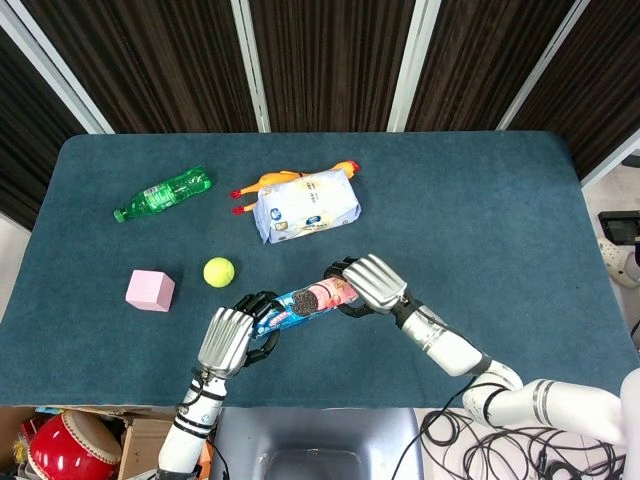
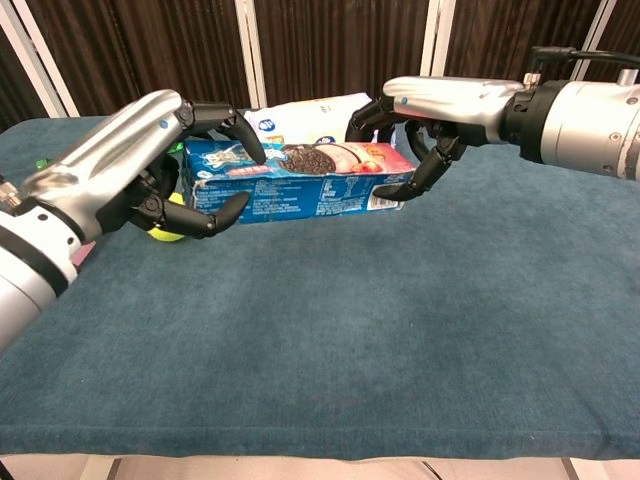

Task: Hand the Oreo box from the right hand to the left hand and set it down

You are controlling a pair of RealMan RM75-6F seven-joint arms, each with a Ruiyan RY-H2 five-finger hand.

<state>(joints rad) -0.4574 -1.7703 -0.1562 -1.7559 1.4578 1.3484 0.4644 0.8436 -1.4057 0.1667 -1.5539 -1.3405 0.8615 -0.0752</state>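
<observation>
The blue and pink Oreo box (image 1: 305,302) hangs lengthwise above the front of the table, between my two hands. My right hand (image 1: 375,283) holds its pink right end, fingers over the top and thumb at the lower edge. My left hand (image 1: 228,340) grips the blue left end, fingers curled over the top and thumb underneath. In the chest view the box (image 2: 300,180) sits nearly level, clear of the cloth, with the left hand (image 2: 165,165) and right hand (image 2: 430,105) at its two ends.
Behind the box lie a white and blue bag (image 1: 307,204), a rubber chicken (image 1: 290,178) and a green bottle (image 1: 163,193). A tennis ball (image 1: 219,271) and a pink cube (image 1: 150,290) sit left of the hands. The blue tabletop lies below my hands.
</observation>
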